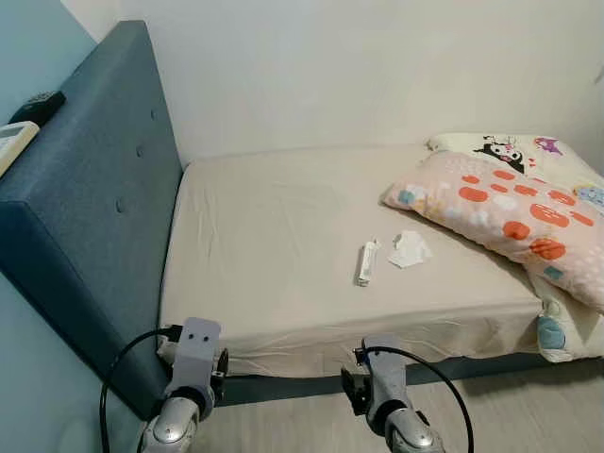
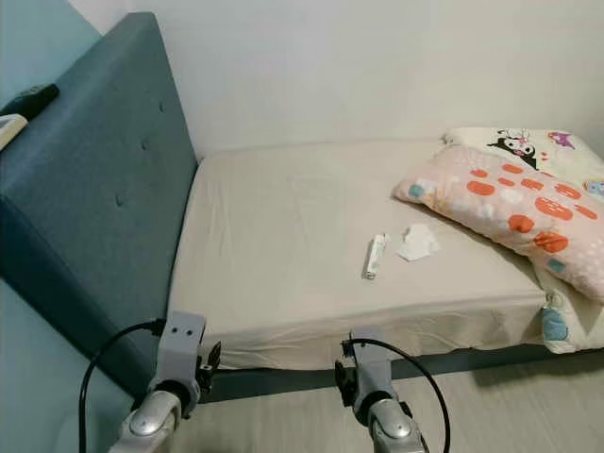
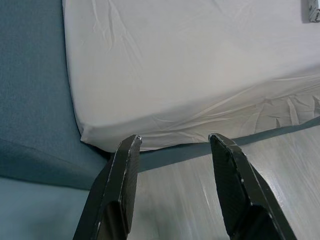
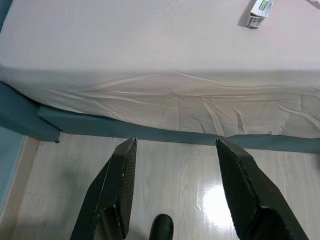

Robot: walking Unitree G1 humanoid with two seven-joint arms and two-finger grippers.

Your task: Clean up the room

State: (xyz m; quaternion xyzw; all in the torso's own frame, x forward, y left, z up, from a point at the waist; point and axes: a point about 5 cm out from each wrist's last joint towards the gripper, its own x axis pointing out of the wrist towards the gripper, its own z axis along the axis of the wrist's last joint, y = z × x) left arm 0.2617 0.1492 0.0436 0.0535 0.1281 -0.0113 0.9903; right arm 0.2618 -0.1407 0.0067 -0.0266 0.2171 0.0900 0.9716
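bed with cream fitted sheet, blue padded headboard along the robot's left side. both arms held low over the pale wood floor at the bed's near edge.

left gripper: fingers spread apart, nothing between them. tips hang above the floor just short of the mattress corner where sheet meets headboard. beyond the tips, plain wrinkled sheet.

right gripper: fingers also spread wide, holding nothing. tips sit over the floor just short of the blue bed base, with the tucked sheet edge ahead of them. a dark rounded object shows on the floor between the finger bases; cannot tell what it is.

on the sheet, well ahead of the right gripper's fingers and a little to their right: a small white box, narrow, with green print on one end in the right wrist view. just beside it, farther right, a crumpled white tissue, close to but apart from the box.

farther right again, a pink pillow with orange and white spots, tilted over the bed's edge. behind it a white pillow with a cartoon print.

on top of the headboard ledge, far left of the left gripper: a black remote and a white remote, side by side.
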